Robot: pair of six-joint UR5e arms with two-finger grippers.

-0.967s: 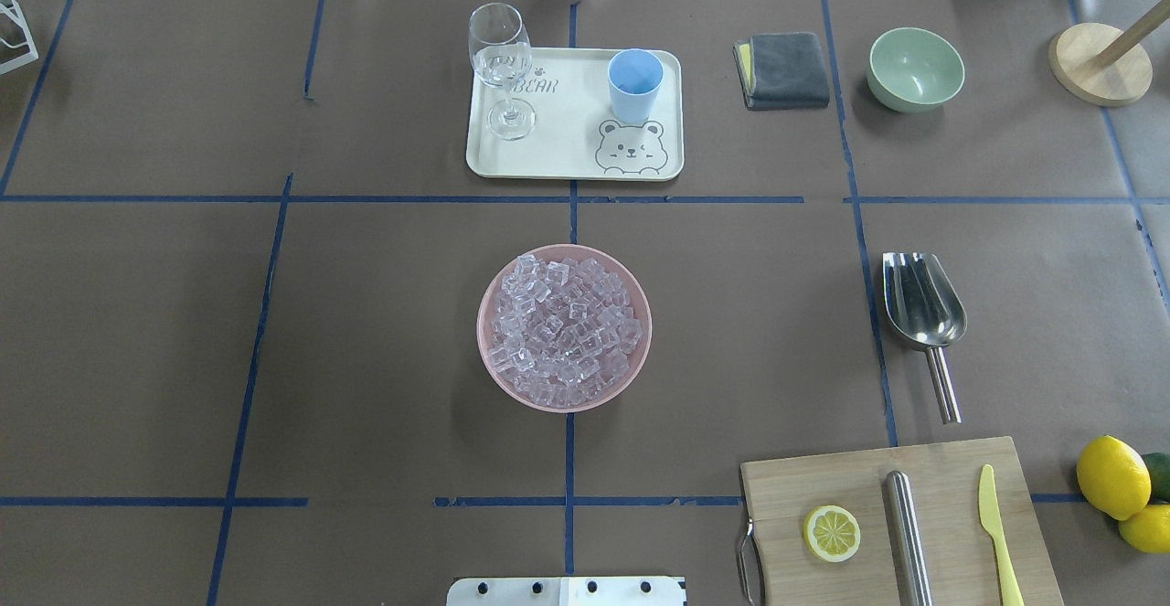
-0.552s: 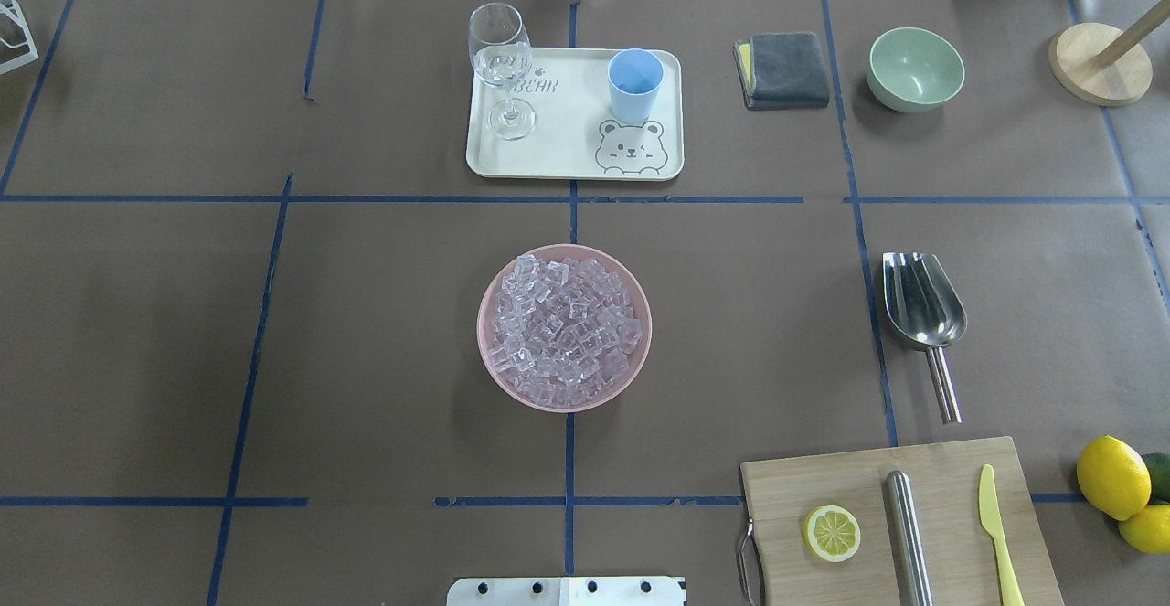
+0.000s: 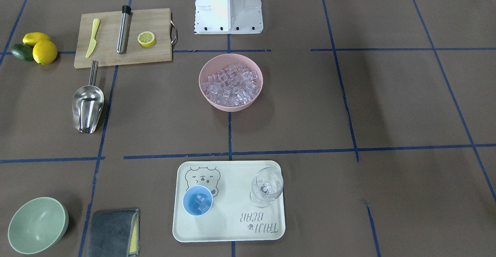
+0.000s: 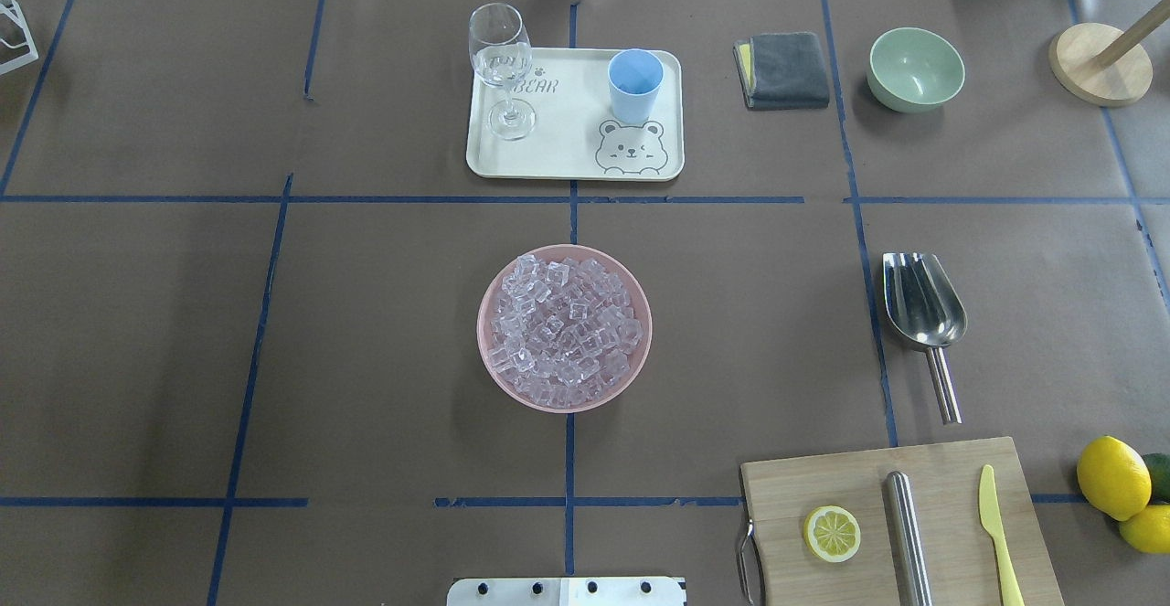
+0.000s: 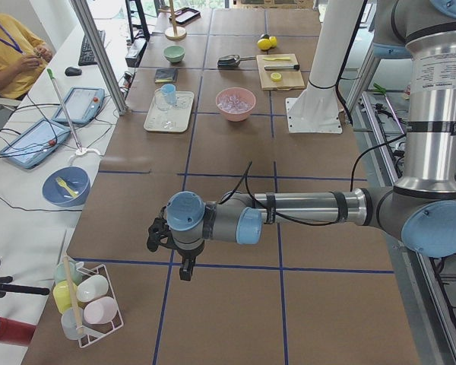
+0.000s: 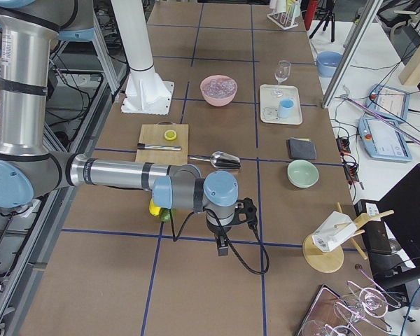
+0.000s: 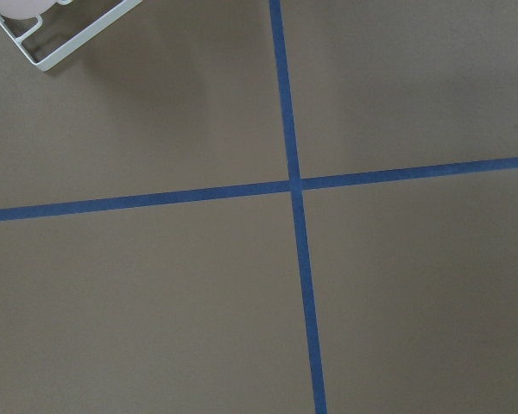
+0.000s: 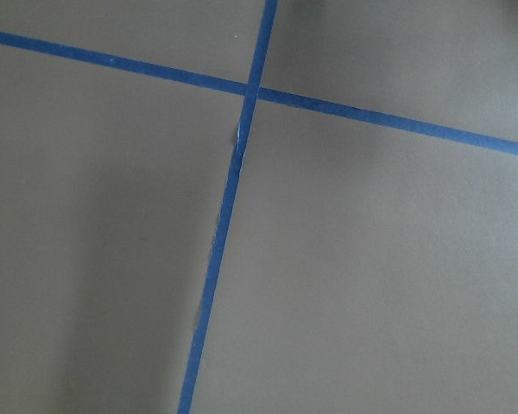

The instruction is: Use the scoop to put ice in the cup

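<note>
- Presently both arms sit at opposite ends of the tabletop (image 4: 366,332), well apart from the work. The left end effector (image 5: 185,268) hangs over a tape cross beside a wire rack (image 7: 78,41); the right end effector (image 6: 222,246) hangs over another cross.
- You see them only from the side cameras, so open or closed cannot be told. Both wrist views show bare paper and tape, with nothing held in sight.
- Nearest the robot's base, on its right: a cutting board (image 4: 951,478) carrying a lemon slice (image 4: 832,533), a steel cylinder (image 4: 908,533) and a yellow knife (image 4: 996,524). Whole lemons (image 4: 1112,476) lie just beside it. My judgement: none of these obstruct anything.
- The scoop (image 4: 923,309) lies flat just past the board, handle towards the robot and trough up. That suits a right-arm pick-up, I judge.
- At centre, a pink bowl (image 4: 481,350) is heaped with the ice (image 4: 562,327), with open paper all round it.
- Farther out, a tray (image 4: 567,154) holds the cup (image 4: 635,83), upright at its right end. The front-facing view shows a few cubes inside it.
- A stemmed glass (image 4: 501,58) shares the tray, apart from the cup. Watch it on any pour; it looks tippy.
- A grey cloth (image 4: 781,69) and a green bowl (image 4: 915,69) sit off to the right, clear of the route.
</note>
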